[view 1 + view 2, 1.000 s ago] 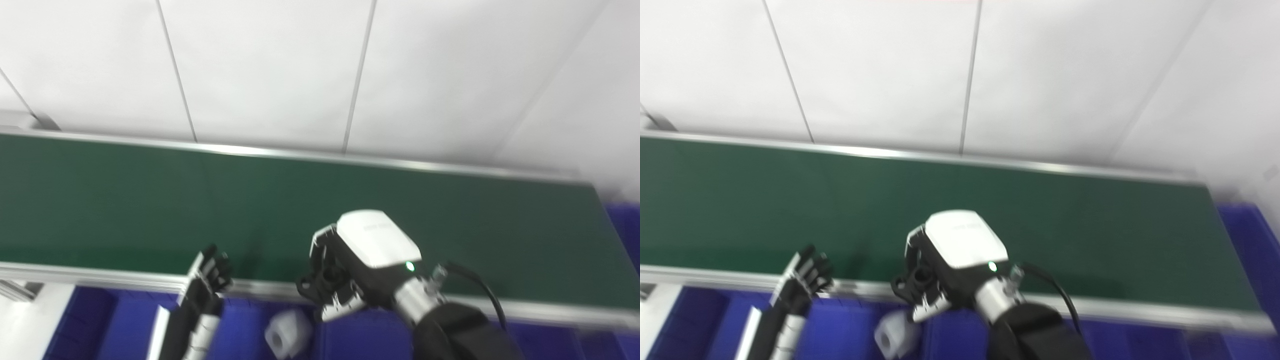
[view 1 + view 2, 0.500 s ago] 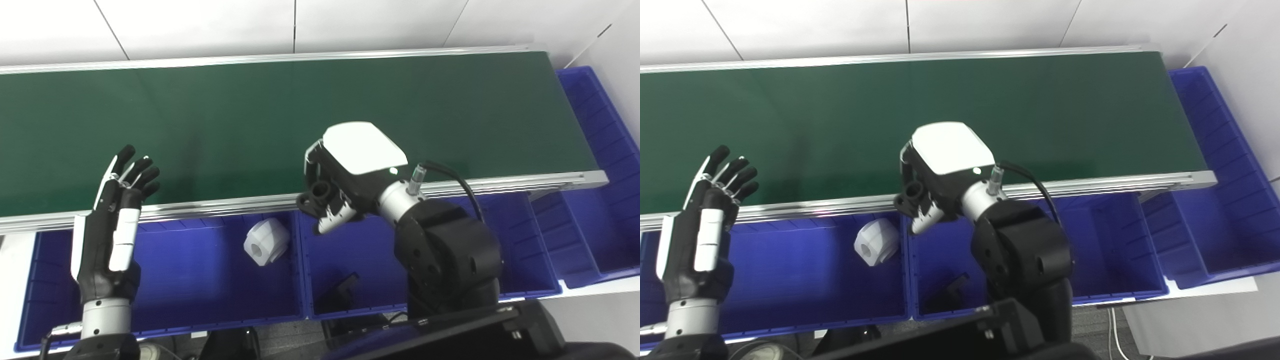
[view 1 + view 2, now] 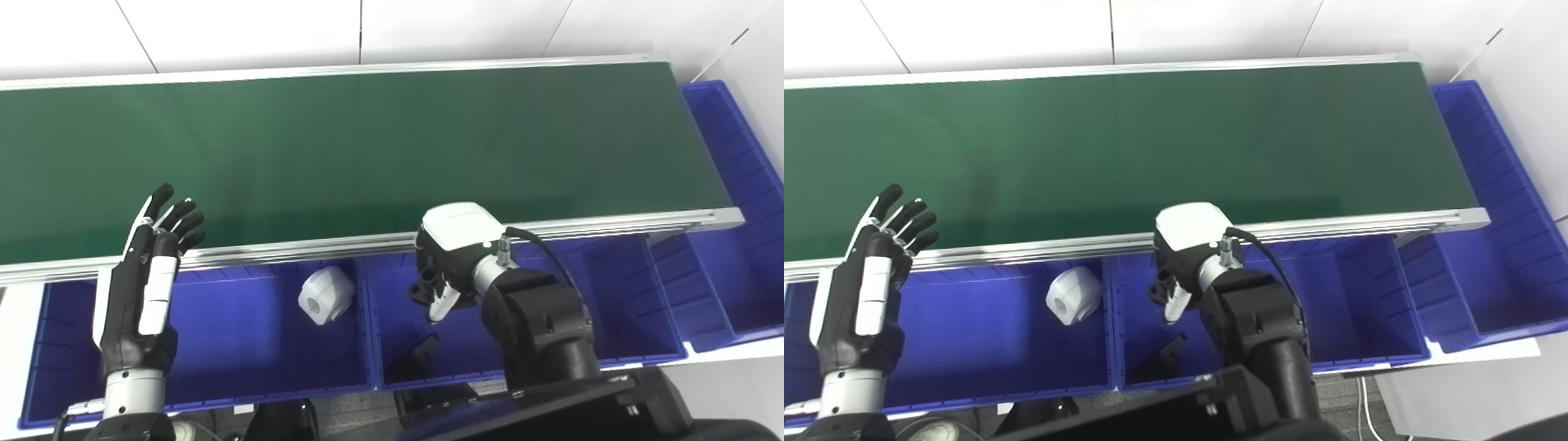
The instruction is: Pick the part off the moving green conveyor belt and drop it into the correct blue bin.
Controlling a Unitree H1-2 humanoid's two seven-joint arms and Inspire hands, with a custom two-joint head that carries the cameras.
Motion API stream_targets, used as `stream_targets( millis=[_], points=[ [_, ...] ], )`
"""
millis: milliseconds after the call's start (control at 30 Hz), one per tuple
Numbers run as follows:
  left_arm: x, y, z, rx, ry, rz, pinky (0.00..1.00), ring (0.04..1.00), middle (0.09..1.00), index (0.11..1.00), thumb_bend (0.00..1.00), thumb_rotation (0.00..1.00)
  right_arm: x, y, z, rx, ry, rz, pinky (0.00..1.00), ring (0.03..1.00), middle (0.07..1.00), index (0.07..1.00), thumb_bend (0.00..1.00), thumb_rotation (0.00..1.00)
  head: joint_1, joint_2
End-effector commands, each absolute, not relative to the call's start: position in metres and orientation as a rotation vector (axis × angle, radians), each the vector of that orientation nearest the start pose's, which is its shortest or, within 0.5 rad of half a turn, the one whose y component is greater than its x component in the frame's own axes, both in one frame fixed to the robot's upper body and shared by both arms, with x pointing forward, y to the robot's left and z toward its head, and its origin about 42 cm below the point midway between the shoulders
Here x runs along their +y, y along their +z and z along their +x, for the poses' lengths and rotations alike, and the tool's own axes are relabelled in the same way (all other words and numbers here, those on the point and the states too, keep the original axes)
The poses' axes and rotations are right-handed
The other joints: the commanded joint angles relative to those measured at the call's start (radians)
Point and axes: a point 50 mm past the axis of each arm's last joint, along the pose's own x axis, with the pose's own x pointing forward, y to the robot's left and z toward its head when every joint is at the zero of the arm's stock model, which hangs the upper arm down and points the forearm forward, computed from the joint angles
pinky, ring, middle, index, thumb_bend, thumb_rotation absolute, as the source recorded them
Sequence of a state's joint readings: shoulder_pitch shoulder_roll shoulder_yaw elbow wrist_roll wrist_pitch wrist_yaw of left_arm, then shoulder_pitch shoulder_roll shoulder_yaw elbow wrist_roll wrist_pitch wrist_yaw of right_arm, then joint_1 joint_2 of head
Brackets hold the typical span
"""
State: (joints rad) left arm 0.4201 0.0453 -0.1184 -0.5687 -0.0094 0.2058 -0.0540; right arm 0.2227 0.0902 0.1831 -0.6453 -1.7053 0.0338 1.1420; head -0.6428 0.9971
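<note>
Left eye view gives us a row of blue bins along the near edge of the green conveyor belt (image 3: pixel 367 141). In the left bin (image 3: pixel 245 367) we see a white part (image 3: pixel 326 295), a chunky ribbed cylinder with a round hole in its end, lying near the bin's far right corner. In the middle bin (image 3: pixel 404 318) lies a small black angular part (image 3: pixel 422 350), dark and hard to read. Our right hand (image 3: pixel 444 269), white-shelled over black, hangs over that middle bin with fingers curled downward; we cannot tell whether it grips anything. Our left hand (image 3: pixel 144 288) stands upright above the left bin, fingers spread, holding nothing. The belt's matte surface carries no part.
</note>
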Motion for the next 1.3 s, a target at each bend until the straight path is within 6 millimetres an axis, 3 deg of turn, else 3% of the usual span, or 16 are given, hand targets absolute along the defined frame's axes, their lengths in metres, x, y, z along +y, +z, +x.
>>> stream_targets(
  millis=[0, 33, 67, 100, 200, 333, 633, 733, 900, 1000, 1067, 1167, 1233, 1267],
  points=[
    [0.206, 0.159, 0.148, 0.006, -0.075, 0.014, 0.79, 0.821, 0.840, 0.909, 0.47, 0.84, -0.165, 0.170, 0.192, 0.499, 0.517, -1.551, 0.18, 0.292, 0.436, 0.516, 0.52, 0.00, 0.001, 0.001],
    [0.205, 0.159, 0.148, 0.007, -0.074, 0.012, 0.79, 0.821, 0.840, 0.908, 0.48, 0.84, -0.166, 0.167, 0.192, 0.498, 0.506, -1.558, 0.19, 0.300, 0.456, 0.503, 0.53, 0.00, 0.007, 0.000],
    [0.204, 0.159, 0.148, 0.006, -0.071, 0.009, 0.79, 0.819, 0.838, 0.905, 0.48, 0.84, -0.167, 0.164, 0.193, 0.492, 0.491, -1.565, 0.31, 0.423, 0.547, 0.595, 0.68, 0.16, 0.007, 0.000],
    [0.203, 0.159, 0.148, 0.004, -0.072, 0.008, 0.79, 0.819, 0.838, 0.904, 0.48, 0.84, -0.168, 0.162, 0.192, 0.490, 0.476, -1.574, 0.33, 0.447, 0.565, 0.616, 0.72, 0.20, 0.015, 0.000],
    [0.201, 0.159, 0.148, 0.000, -0.078, 0.008, 0.79, 0.822, 0.841, 0.906, 0.47, 0.85, -0.169, 0.161, 0.191, 0.470, 0.454, -1.620, 0.56, 0.657, 0.732, 0.735, 0.93, 0.47, 0.024, -0.002],
    [0.199, 0.159, 0.148, -0.001, -0.079, 0.016, 0.78, 0.823, 0.841, 0.904, 0.49, 0.85, -0.170, 0.162, 0.188, 0.448, 0.457, -1.639, 0.69, 0.758, 0.792, 0.776, 1.00, 0.61, 0.038, -0.002],
    [0.197, 0.155, 0.145, -0.004, -0.085, 0.015, 0.80, 0.831, 0.846, 0.899, 0.54, 0.84, -0.171, 0.167, 0.183, 0.451, 0.487, -1.598, 0.72, 0.798, 0.832, 0.820, 1.00, 0.73, 0.067, -0.008],
    [0.196, 0.154, 0.144, -0.002, -0.086, 0.015, 0.81, 0.833, 0.849, 0.901, 0.57, 0.84, -0.171, 0.169, 0.181, 0.466, 0.504, -1.577, 0.68, 0.784, 0.830, 0.824, 1.00, 0.74, 0.072, -0.008],
    [0.190, 0.152, 0.140, 0.000, -0.094, 0.012, 0.80, 0.828, 0.845, 0.903, 0.53, 0.86, -0.176, 0.180, 0.169, 0.459, 0.517, -1.477, 0.64, 0.755, 0.807, 0.796, 1.00, 0.70, 0.152, -0.018],
    [0.184, 0.150, 0.136, 0.001, -0.101, -0.006, 0.79, 0.822, 0.843, 0.905, 0.51, 0.84, -0.179, 0.194, 0.157, 0.421, 0.512, -1.388, 0.64, 0.758, 0.800, 0.789, 0.97, 0.73, 0.212, -0.027],
    [0.180, 0.148, 0.134, 0.002, -0.099, -0.013, 0.79, 0.823, 0.846, 0.907, 0.49, 0.83, -0.179, 0.202, 0.146, 0.362, 0.485, -1.288, 0.61, 0.740, 0.781, 0.776, 0.92, 0.78, 0.254, -0.036],
    [0.174, 0.146, 0.130, -0.007, -0.099, 0.002, 0.77, 0.824, 0.846, 0.908, 0.49, 0.83, -0.176, 0.211, 0.128, 0.274, 0.443, -1.105, 0.57, 0.697, 0.749, 0.762, 0.77, 0.96, 0.297, -0.049],
    [0.170, 0.144, 0.127, -0.014, -0.098, 0.002, 0.77, 0.828, 0.844, 0.902, 0.48, 0.82, -0.176, 0.213, 0.119, 0.227, 0.411, -1.022, 0.52, 0.658, 0.731, 0.749, 0.69, 0.99, 0.327, -0.062],
    [0.167, 0.144, 0.125, -0.014, -0.095, 0.004, 0.77, 0.829, 0.844, 0.901, 0.48, 0.82, -0.172, 0.210, 0.113, 0.155, 0.326, -0.880, 0.51, 0.654, 0.730, 0.748, 0.68, 1.00, 0.356, -0.076]
  ],
)
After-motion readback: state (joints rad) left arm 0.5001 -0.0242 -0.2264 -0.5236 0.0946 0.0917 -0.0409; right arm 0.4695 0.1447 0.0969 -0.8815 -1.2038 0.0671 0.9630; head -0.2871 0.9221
